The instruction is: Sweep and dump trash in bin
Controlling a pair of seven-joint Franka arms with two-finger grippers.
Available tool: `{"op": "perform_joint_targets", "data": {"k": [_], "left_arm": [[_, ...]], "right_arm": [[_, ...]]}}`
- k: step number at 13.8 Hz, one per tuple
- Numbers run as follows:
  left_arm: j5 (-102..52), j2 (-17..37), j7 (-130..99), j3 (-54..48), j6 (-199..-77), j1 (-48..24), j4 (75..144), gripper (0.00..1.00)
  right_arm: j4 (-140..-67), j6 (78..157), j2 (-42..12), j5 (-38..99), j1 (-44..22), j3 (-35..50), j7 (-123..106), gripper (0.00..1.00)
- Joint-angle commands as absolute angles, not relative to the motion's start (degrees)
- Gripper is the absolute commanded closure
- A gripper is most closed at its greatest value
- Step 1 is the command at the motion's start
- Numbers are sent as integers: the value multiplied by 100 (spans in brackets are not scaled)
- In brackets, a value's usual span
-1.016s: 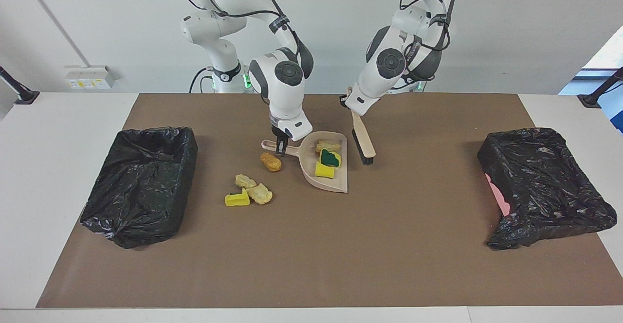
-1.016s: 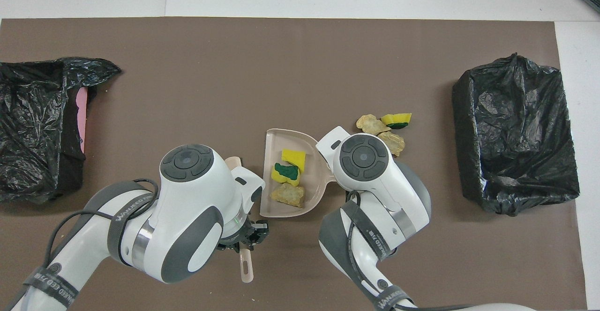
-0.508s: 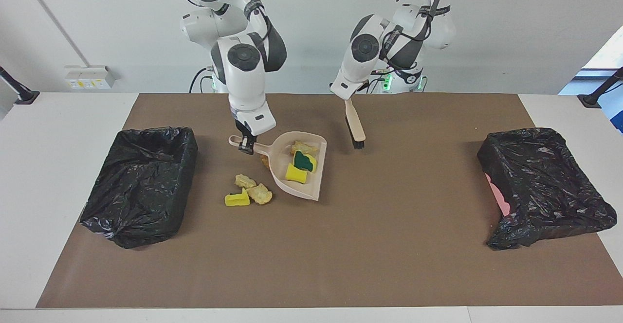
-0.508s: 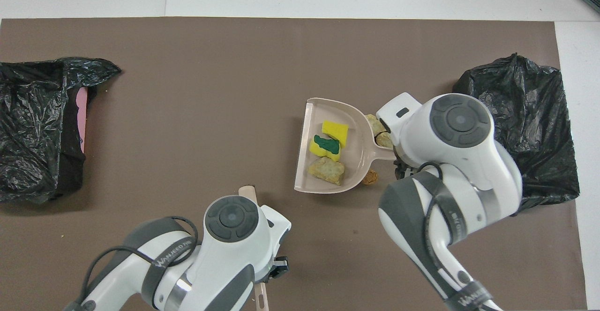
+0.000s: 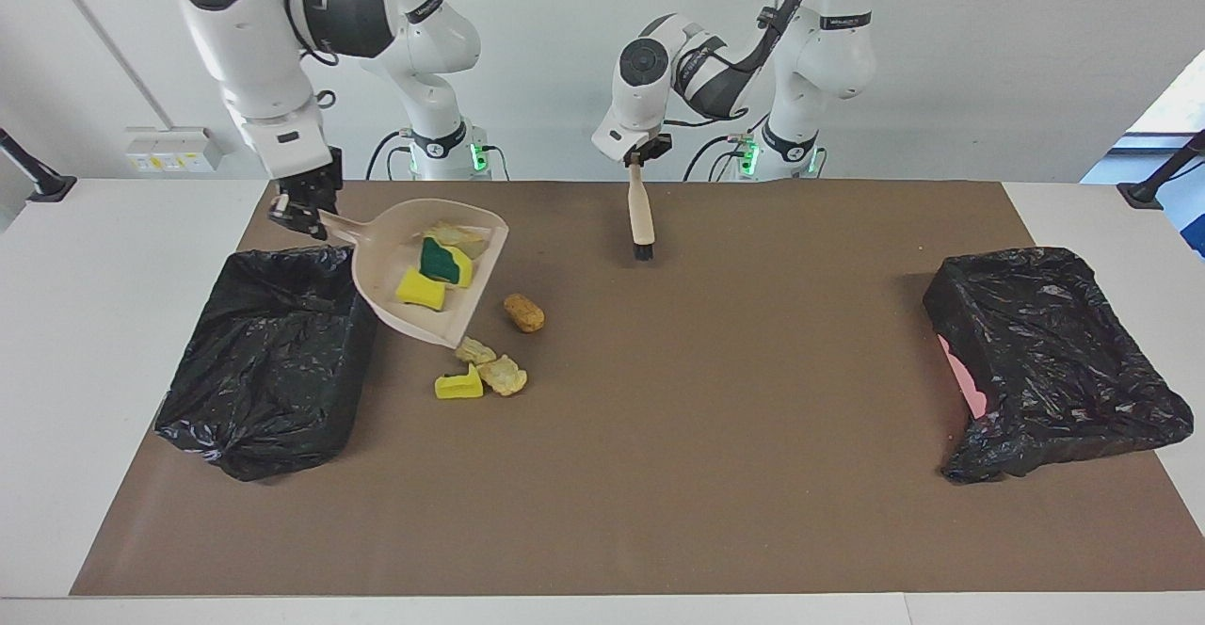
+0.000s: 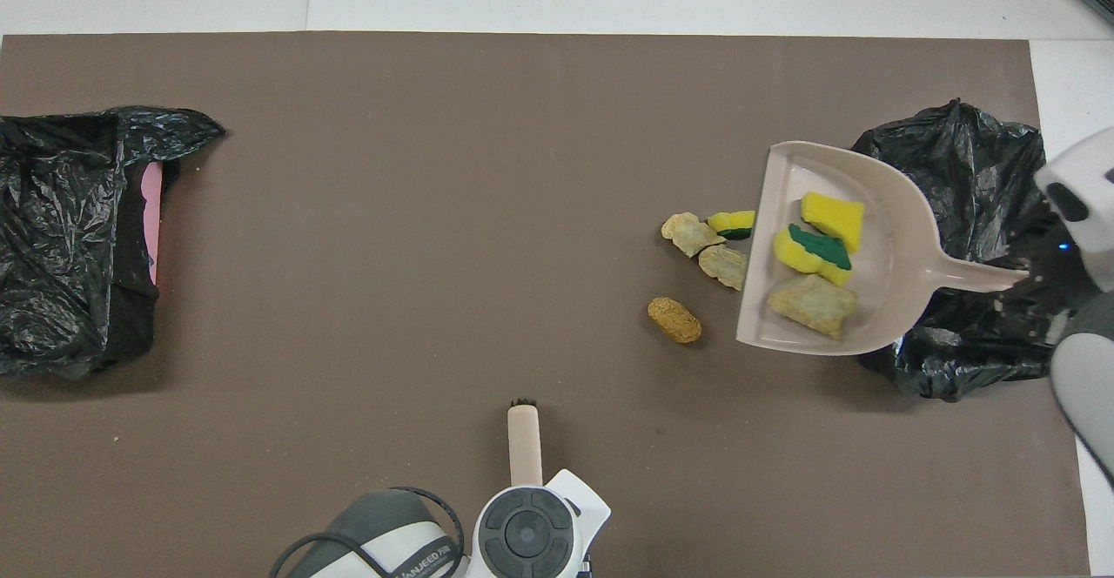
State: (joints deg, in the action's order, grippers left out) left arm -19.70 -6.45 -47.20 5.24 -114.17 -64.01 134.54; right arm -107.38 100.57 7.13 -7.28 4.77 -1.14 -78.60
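My right gripper (image 5: 299, 211) is shut on the handle of the beige dustpan (image 5: 428, 272) and holds it up, tilted, over the mat's edge beside the black-lined bin (image 5: 273, 361) at the right arm's end. In the pan (image 6: 879, 212) lie a yellow sponge piece (image 6: 833, 217), a yellow-green one (image 6: 814, 252) and a beige foam chunk (image 6: 814, 304). On the mat lie an orange-brown lump (image 5: 523, 312), two beige chunks (image 5: 504, 376) and a yellow scrap (image 5: 458, 385). My left gripper (image 5: 640, 156) is shut on the brush (image 5: 641, 216), which hangs bristles down above the mat.
A second black-lined bin (image 5: 1054, 361) with a pink thing at its side stands at the left arm's end of the table. A brown mat (image 5: 659, 474) covers the table's middle. The brush shows in the overhead view (image 6: 525, 443) near the robots.
My right gripper has lifted the loaded dustpan and carried it toward the bin at its end, uncovering the orange-brown lump. My left gripper has drawn the brush back.
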Motion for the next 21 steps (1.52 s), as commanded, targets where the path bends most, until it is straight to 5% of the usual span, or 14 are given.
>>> {"op": "perform_joint_targets", "data": {"k": [1,6,10,12,14,15,16,21], "left_arm": [[-2284,-677,-4755,624,-11804,-6487,13720,100],[-2382,-536,-4737,624,-11839,-6477,13746,100],[-2382,-457,-4729,633,-11812,-6460,13720,95],[-2382,-457,-4711,633,-11725,-6451,13720,52],[-2364,-422,-4667,650,-11742,-6408,13667,28],[-2312,-413,-4580,659,-11733,-6320,13597,8],[-2259,-439,-4518,668,-11725,-6224,13518,0],[-862,-404,-4114,703,-11145,-5180,12307,0]], "right_arm": [[-10898,10423,677,-1176,1246,-44,-8506,100],[-10925,11275,502,-2415,2011,-44,-8727,100],[-10995,11460,449,-3398,1952,-44,-8745,100],[-11319,11635,457,-3944,2047,-44,-9051,100],[-11435,11865,475,-4034,2136,-44,-9158,100],[-11348,11935,414,-4043,2110,-44,-9036,100],[-11251,11979,335,-4008,2092,-44,-8705,100],[-9935,11095,-228,-3439,2127,9,-7901,100]]}}
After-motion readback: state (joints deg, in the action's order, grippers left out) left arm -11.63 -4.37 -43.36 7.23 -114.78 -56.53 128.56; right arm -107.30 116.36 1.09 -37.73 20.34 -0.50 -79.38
